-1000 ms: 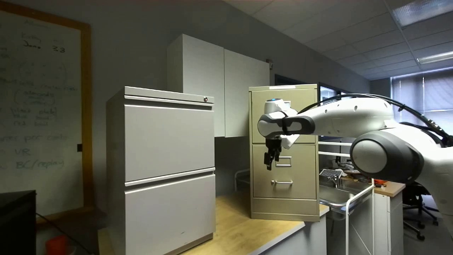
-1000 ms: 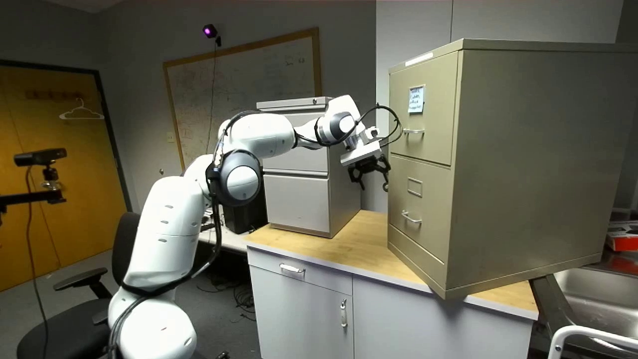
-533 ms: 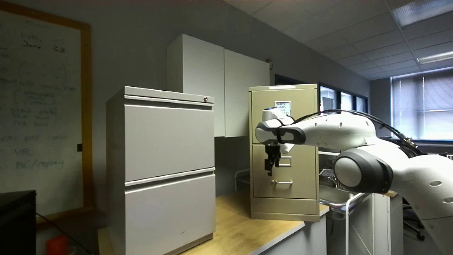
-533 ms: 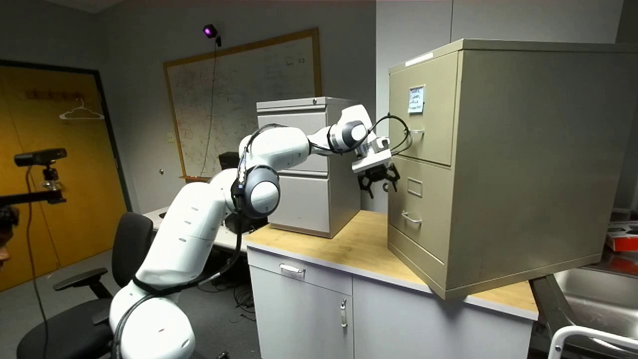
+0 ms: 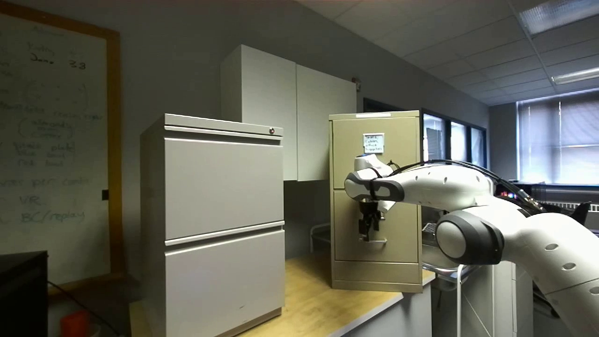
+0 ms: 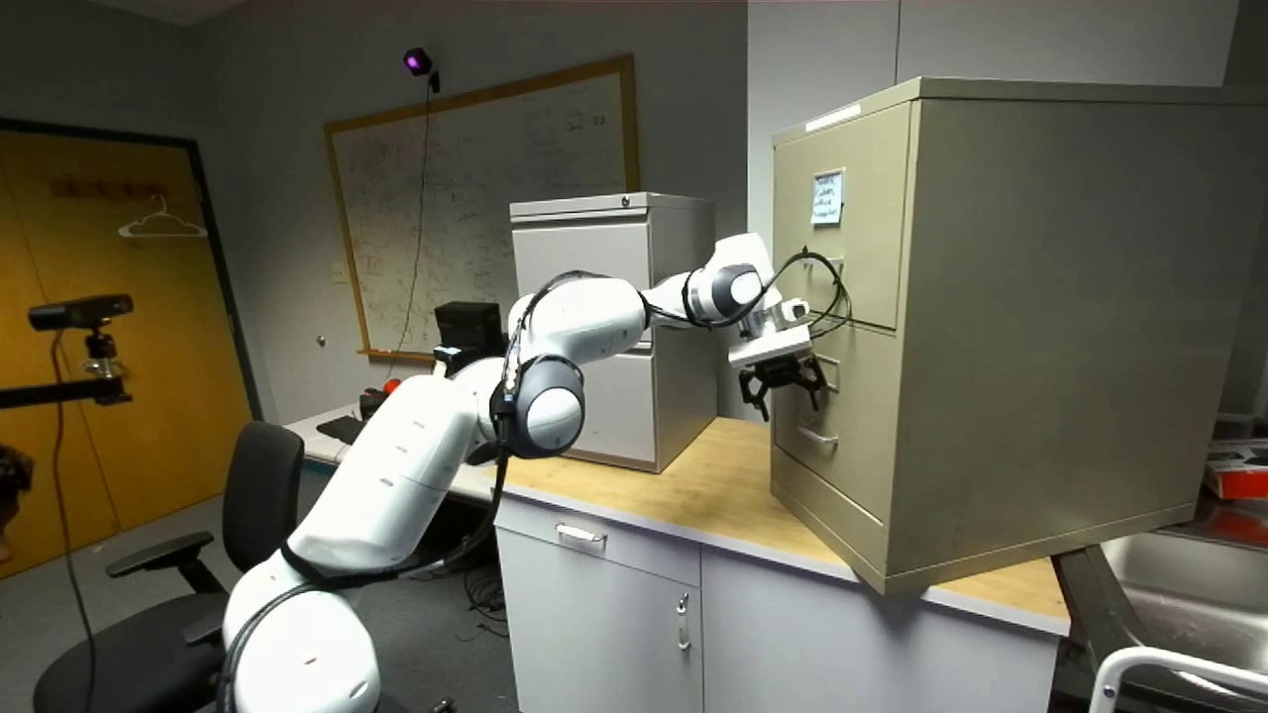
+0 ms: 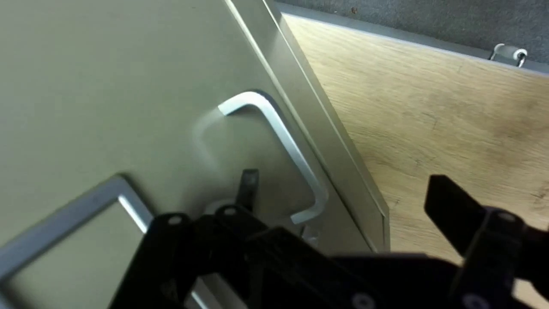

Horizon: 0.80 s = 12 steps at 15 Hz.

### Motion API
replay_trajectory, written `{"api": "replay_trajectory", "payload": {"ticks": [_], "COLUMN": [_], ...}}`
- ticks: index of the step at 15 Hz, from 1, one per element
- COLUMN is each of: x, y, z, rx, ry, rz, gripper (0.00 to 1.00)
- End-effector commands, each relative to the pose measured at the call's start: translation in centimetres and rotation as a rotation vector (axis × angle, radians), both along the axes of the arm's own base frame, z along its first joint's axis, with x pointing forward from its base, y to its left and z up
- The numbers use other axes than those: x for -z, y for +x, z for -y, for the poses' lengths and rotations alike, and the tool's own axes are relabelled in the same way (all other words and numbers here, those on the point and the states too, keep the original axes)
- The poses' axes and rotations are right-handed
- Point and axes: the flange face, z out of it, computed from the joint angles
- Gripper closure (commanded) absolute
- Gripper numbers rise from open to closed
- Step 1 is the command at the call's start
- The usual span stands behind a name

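Observation:
A tan filing cabinet (image 6: pixel 1050 297) with two drawers stands at the counter's right end. My gripper (image 6: pixel 790 411) is open and empty, pointing down in front of the lower drawer, slightly above its silver handle (image 6: pixel 818 437). In the wrist view the gripper (image 7: pixel 345 182) has one fingertip (image 7: pixel 248 182) over the drawer front and the other over the wooden surface. The handle (image 7: pixel 291 150) appears between them, further ahead, and looks ungripped. A label frame (image 7: pixel 60 221) lies left of it. In the other picture the gripper (image 5: pixel 369 234) partly covers the handle. Contact with the drawer cannot be told.
A light grey cabinet (image 5: pixel 224 187) stands on the same wooden counter (image 5: pixel 318 299), left of the tan one. A sink (image 6: pixel 1179 594) and a white rail (image 6: pixel 1189 663) lie to the right. An office chair (image 6: pixel 267 485) is behind the arm; part of a head (image 6: pixel 12 475) shows at the left edge.
The arm has come down, bringing the gripper lower and nearer to the lower drawer handle. Its jaws have stayed open. A person's head has come into view at the left edge.

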Motion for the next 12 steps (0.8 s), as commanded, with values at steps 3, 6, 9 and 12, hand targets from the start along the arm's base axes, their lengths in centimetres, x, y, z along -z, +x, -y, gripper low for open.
{"api": "replay_trajectory", "payload": {"ticks": [3,6,9,12], "x": [0.2,0.1,0.4,1.3], "y": [0.7,1.3,2.1,3.1], "z": [0.7,0.0,-0.4,-0.5], "rx": [-0.039,-0.061,-0.077,-0.037], "ry": [0.049,0.072,0.094,0.093], "rz": [0.046,0.09,0.139,0.209], "gripper": [0.0,0.0,0.0,0.0]}}
